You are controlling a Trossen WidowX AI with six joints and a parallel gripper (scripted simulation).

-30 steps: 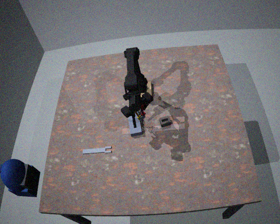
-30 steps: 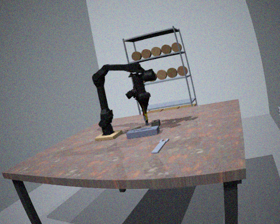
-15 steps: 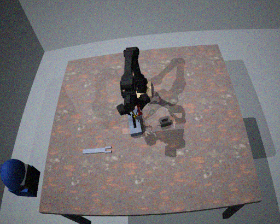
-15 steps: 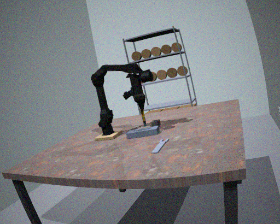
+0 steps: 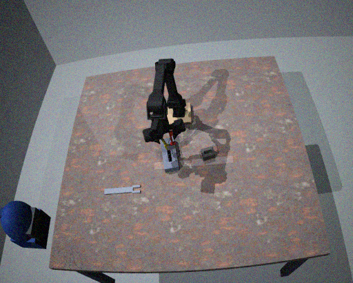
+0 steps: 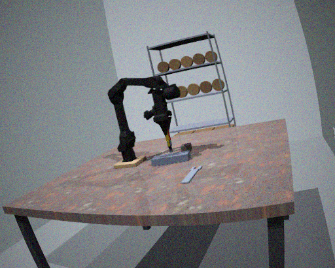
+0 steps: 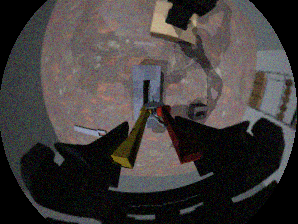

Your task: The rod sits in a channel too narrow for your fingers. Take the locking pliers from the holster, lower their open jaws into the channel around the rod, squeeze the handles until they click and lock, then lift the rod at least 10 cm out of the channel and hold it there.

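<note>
My gripper (image 5: 167, 135) (image 6: 167, 131) (image 7: 152, 121) points down, its fingers outside the spread handles of the locking pliers (image 6: 170, 141) (image 7: 134, 142), one handle yellow, one red. The pliers hang upright, jaws down. Their jaws are at or just above the top of the blue-grey channel block (image 5: 172, 167) (image 6: 170, 159) (image 7: 140, 92), near one end of its dark slot in the wrist view. I cannot tell whether the jaw tips are inside the slot. The rod cannot be made out. The dark holster (image 5: 208, 153) (image 6: 186, 147) (image 7: 198, 111) stands empty beside the block.
A flat silver forked piece (image 5: 118, 190) (image 6: 191, 175) (image 7: 89, 131) lies on the table (image 5: 195, 241) (image 6: 103, 196), apart from the block. The arm's wooden base plate (image 5: 187, 119) (image 6: 123, 165) (image 7: 162, 25) is behind the block. A shelf rack stands beyond the table.
</note>
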